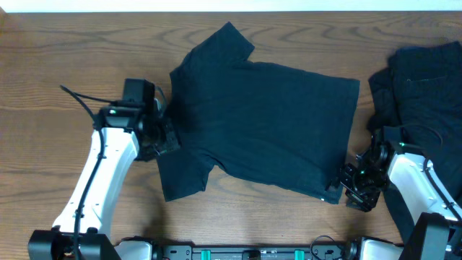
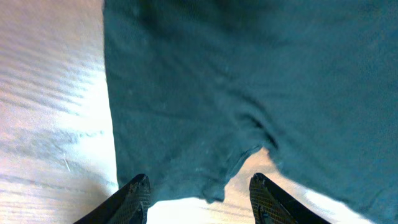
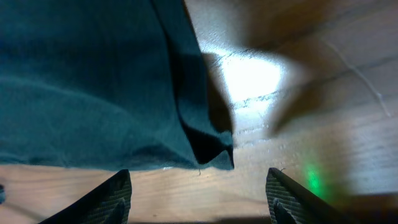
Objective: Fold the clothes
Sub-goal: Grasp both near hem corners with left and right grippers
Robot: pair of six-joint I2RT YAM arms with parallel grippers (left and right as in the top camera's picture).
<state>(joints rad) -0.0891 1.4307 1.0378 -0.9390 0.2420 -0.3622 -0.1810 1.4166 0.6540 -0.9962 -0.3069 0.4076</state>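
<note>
A dark navy T-shirt [image 1: 263, 123] lies spread flat on the wooden table, collar end to the left, hem to the right. My left gripper [image 1: 164, 133] is at the shirt's left edge by the near sleeve. In the left wrist view the gripper [image 2: 200, 186] is open and empty, the sleeve and armpit cloth [image 2: 205, 124] just ahead of the fingertips. My right gripper [image 1: 345, 180] is at the shirt's near right hem corner. In the right wrist view the gripper [image 3: 198, 183] is open and empty, the corner of the hem [image 3: 211, 149] just ahead of the fingers.
A pile of more dark clothes [image 1: 422, 79] lies at the right edge of the table, behind my right arm. Bare wooden table [image 1: 43, 79] surrounds the shirt on the left and front.
</note>
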